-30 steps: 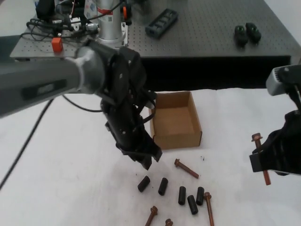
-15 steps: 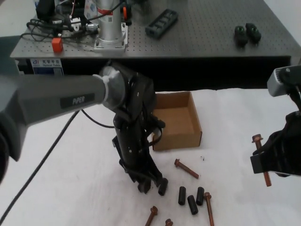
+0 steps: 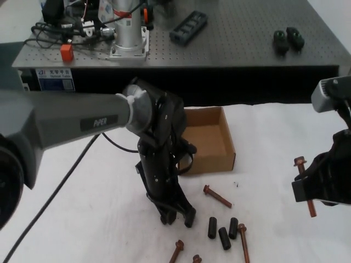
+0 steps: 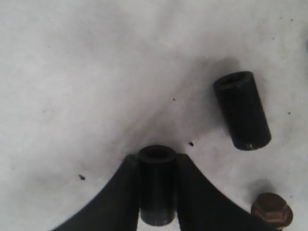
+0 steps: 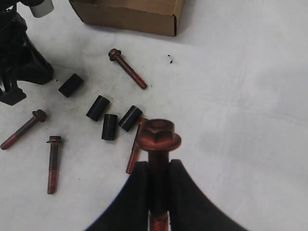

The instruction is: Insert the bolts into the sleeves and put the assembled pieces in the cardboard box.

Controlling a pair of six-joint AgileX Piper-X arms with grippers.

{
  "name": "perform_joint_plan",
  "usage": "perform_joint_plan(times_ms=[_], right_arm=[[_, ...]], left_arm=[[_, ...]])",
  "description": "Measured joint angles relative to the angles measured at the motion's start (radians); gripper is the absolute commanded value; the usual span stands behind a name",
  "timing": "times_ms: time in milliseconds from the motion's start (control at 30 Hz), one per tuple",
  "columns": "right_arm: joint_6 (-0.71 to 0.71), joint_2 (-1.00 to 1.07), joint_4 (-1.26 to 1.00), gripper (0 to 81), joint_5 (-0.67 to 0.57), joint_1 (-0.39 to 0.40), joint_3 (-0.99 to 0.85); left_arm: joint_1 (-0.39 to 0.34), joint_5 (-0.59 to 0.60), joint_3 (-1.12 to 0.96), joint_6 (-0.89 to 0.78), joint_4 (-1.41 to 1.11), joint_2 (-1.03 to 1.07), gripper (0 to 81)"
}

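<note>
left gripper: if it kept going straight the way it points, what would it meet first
Probably the white cloth just below the left gripper, whose fingers flank a black sleeve.

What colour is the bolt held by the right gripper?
Coppery brown; the bolt shows best in the right wrist view.

There were five rust-brown flanged bolts (image 5: 127,67), five short black cylindrical sleeves (image 5: 109,126) and a single open brown cardboard box (image 3: 205,161), making eleven pieces altogether.
</note>
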Motion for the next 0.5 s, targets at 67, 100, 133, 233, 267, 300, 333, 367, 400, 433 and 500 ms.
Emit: perform_joint_plan(times_ms=[67, 100, 133, 233, 267, 300, 333, 367, 400, 433, 500], right_arm=[[0.000, 0.000, 0.000, 1.6, 0.000, 0.000, 0.000], [0.000, 0.000, 0.000, 1.6, 0.000, 0.000, 0.000], [0.000, 0.000, 0.000, 1.6, 0.000, 0.000, 0.000], [0.000, 0.000, -0.015, 1.6, -0.008, 0.000, 0.000], [0.000, -0.008, -0.026, 1.6, -0.020, 0.000, 0.000], [0.000, -0.018, -0.046, 1.6, -0.042, 0.000, 0.000], [0.008, -0.046, -0.074, 1.6, -0.095, 0.000, 0.000], [0.027, -0.046, -0.149, 1.6, -0.127, 0.000, 0.000], [0.031, -0.063, -0.149, 1.6, -0.134, 0.000, 0.000], [0.055, -0.091, -0.196, 1.6, -0.164, 0.000, 0.000], [0.131, -0.101, -0.312, 1.6, -0.254, 0.000, 0.000]], left_arm=[[0.000, 0.000, 0.001, 0.000, 0.007, 0.000, 0.6], [0.000, 0.000, -0.001, 0.000, 0.012, 0.000, 0.7], [-0.002, 0.002, -0.001, 0.000, 0.014, -0.002, 0.7], [-0.002, 0.019, 0.008, -0.017, 0.019, -0.039, 0.7], [-0.002, 0.020, 0.008, -0.020, 0.019, -0.043, 0.7], [-0.002, 0.036, 0.013, -0.034, 0.008, -0.070, 0.7], [0.002, 0.061, 0.023, -0.057, -0.012, -0.114, 0.7], [0.004, 0.081, 0.036, -0.086, -0.044, -0.160, 0.7], [0.006, 0.102, 0.061, -0.117, -0.098, -0.226, 0.7], [0.006, 0.126, 0.100, -0.146, -0.164, -0.302, 0.7], [0.008, 0.184, 0.192, -0.192, -0.297, -0.450, 0.7]])
